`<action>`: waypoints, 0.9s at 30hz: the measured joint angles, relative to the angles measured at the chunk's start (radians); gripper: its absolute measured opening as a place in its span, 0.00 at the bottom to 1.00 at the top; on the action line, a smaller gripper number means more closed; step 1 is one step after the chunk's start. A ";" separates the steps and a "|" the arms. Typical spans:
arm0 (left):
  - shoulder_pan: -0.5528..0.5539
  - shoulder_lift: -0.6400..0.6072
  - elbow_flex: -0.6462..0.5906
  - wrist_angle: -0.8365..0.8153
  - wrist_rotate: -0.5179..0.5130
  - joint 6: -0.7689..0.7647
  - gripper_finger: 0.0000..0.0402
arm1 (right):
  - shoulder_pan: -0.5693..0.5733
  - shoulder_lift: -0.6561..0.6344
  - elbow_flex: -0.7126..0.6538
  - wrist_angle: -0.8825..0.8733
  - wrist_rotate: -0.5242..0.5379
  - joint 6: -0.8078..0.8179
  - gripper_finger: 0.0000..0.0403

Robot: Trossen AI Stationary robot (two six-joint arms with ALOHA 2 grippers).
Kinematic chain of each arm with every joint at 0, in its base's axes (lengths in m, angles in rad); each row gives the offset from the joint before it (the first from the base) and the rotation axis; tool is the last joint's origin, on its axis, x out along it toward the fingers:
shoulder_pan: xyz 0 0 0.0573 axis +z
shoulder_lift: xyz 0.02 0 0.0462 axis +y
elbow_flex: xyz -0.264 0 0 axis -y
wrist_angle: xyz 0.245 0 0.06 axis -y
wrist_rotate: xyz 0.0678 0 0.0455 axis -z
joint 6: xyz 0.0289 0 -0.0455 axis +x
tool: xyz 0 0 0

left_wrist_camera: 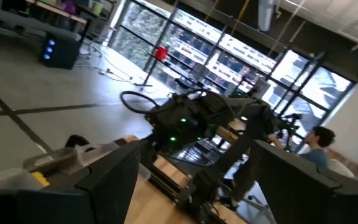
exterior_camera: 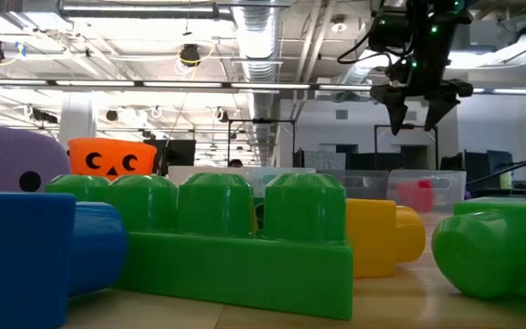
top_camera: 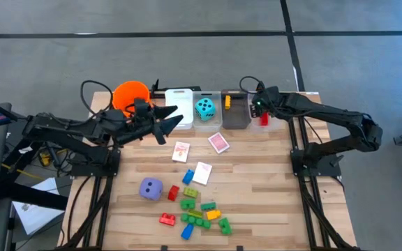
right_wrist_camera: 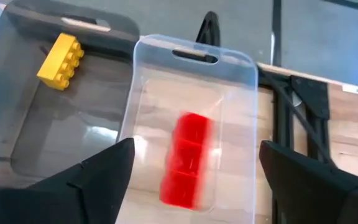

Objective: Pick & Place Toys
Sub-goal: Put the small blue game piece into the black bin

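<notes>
My right gripper (right_wrist_camera: 194, 149) hangs open over the clear bin (right_wrist_camera: 241, 106) at the table's far right. A red brick (right_wrist_camera: 188, 158) shows inside that bin, below the fingers and apart from them. A yellow brick (right_wrist_camera: 58, 59) lies in the grey bin (top_camera: 234, 115) beside it, and a teal die (top_camera: 204, 107) sits in the bin further left. My left gripper (top_camera: 173, 120) is open and holds nothing, level, just in front of the white bin (top_camera: 180, 97). Three cards (top_camera: 218, 142), a purple die (top_camera: 151, 188) and several loose bricks (top_camera: 195, 209) lie on the table.
An orange bucket (top_camera: 131, 94) stands at the far left, behind my left arm. The four bins form a row along the far edge. Bare wood (top_camera: 257, 181) lies to the right of the cards and bricks.
</notes>
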 joint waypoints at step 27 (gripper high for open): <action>-0.018 0.001 0.000 -0.253 0.106 0.003 0.74 | 0.622 0.008 -0.001 0.404 -0.038 -0.049 0.88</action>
